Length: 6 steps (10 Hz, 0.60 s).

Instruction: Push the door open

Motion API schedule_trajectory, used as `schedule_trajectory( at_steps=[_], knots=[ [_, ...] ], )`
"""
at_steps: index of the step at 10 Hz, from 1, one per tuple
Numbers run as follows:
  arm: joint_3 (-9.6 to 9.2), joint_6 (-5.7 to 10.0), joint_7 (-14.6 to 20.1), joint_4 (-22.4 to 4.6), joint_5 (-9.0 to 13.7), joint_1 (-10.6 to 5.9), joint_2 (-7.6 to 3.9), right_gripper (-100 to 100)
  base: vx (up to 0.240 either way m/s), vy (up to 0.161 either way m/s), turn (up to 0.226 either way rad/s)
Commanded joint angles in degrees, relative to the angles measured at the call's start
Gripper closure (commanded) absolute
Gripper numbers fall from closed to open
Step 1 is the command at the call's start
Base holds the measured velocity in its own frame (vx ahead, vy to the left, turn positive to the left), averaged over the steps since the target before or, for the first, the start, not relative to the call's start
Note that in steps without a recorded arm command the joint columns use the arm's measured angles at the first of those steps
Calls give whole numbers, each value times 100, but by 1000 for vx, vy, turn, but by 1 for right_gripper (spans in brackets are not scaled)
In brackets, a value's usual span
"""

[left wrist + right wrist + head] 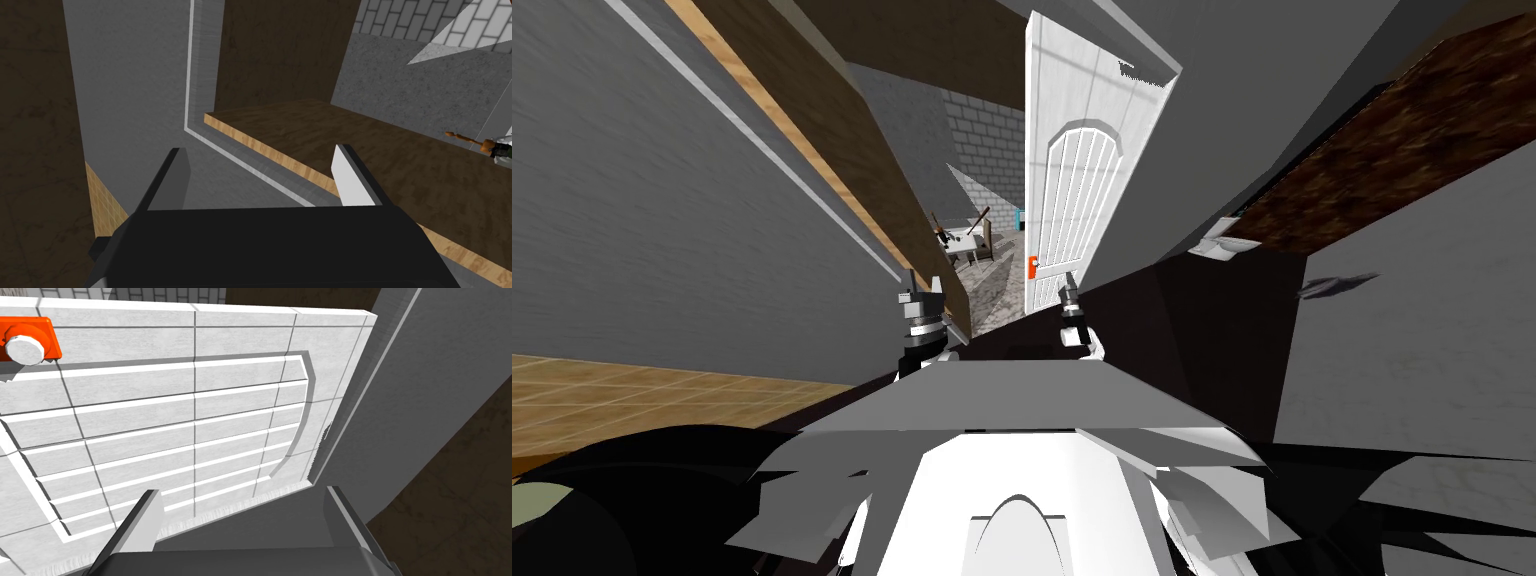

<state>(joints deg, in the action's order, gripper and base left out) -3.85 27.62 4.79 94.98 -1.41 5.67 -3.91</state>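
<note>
Item 1. Door [1072, 190]: white, panelled, with an arched inset of ribbed slats. It is standing ajar at about 12 to 1 o'clock from the robot, its free edge facing 11 o'clock, where a gap is showing into the room beyond.

Item 2. Knob [24, 348]: white and round, sitting on an orange plate [47, 335] near the door's free edge. From the head view it is lying at about 10 o'clock of the right pincer, near it but apart.

Item 3. Right pincer [1069, 293]: fingers are standing spread, nothing between them. It is pointing at the upper part of the door's face, close before the slatted inset. Whether a finger is touching the door cannot be told.

Item 4. Left pincer [924, 285]: fingers are likewise standing spread and holding nothing. It is hovering at 9 o'clock of the right pincer, beside the doorway, facing a grey wall [135, 75] with a white trim strip [189, 65].

Item 5. Brown wood-grained slab [320, 140] with a pale edge: it is running past the left pincer at its 1 o'clock.

Item 6. Grey brick wall [982, 130]: it is showing through the gap at 12 o'clock, with small furniture before it, too small to name.
</note>
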Motion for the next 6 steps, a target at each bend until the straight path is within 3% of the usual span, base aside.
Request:
schedule_trajectory(
  at_steps=[1,2,4,5,6],
  knots=[
    [-31,2,6,-286,-5,-160,7,-100,48,-49,55],
    [-31,2,6,-335,-5,-160,7,-100,37,-38,34],
    [-52,-8,52,-737,8,-462,-31,-100,51,-58,78],
    [-52,-8,52,-851,8,-462,-31,-100,50,-58,46],
    [-62,-13,74,-1030,14,-612,-46,-100,53,-48,67]
  ],
)
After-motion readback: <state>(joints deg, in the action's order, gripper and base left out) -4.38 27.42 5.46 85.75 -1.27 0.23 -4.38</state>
